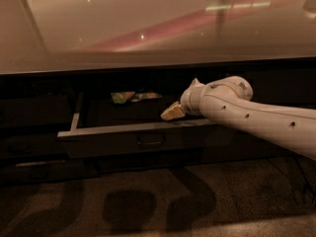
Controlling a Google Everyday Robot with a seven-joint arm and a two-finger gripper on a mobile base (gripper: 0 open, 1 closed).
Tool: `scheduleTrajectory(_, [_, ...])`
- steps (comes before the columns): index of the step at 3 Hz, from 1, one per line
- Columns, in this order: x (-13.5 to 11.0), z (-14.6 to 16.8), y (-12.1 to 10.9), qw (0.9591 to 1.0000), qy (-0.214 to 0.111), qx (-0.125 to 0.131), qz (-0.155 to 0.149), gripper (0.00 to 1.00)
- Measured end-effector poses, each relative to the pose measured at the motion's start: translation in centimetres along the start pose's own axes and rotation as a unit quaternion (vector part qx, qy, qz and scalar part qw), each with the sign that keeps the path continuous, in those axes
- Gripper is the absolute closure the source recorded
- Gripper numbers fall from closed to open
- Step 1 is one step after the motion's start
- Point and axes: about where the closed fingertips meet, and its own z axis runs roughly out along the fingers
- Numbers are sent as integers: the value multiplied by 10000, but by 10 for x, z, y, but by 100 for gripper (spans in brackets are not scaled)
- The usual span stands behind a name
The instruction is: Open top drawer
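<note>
Hovering at the upper front edge of the partly open top drawer [108,143] beneath the surface [148,33], the pincer [173,113] is open; a green packet [123,97] lies inside.

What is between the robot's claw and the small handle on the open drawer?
Only the front of the drawer: its pale top edge and bare dark panel. The gripper is at that edge, up and right of the handle, in the camera view.
</note>
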Motion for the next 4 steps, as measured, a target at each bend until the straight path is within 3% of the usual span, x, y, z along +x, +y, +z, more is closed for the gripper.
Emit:
scheduleTrajectory(2, [44,-19,24,9995,271,137,-4,0])
scheduleTrajectory(3, [44,-24,24,9995,290,140,24,0])
scheduleTrajectory(4, [79,-51,24,9969,726,312,-15,0])
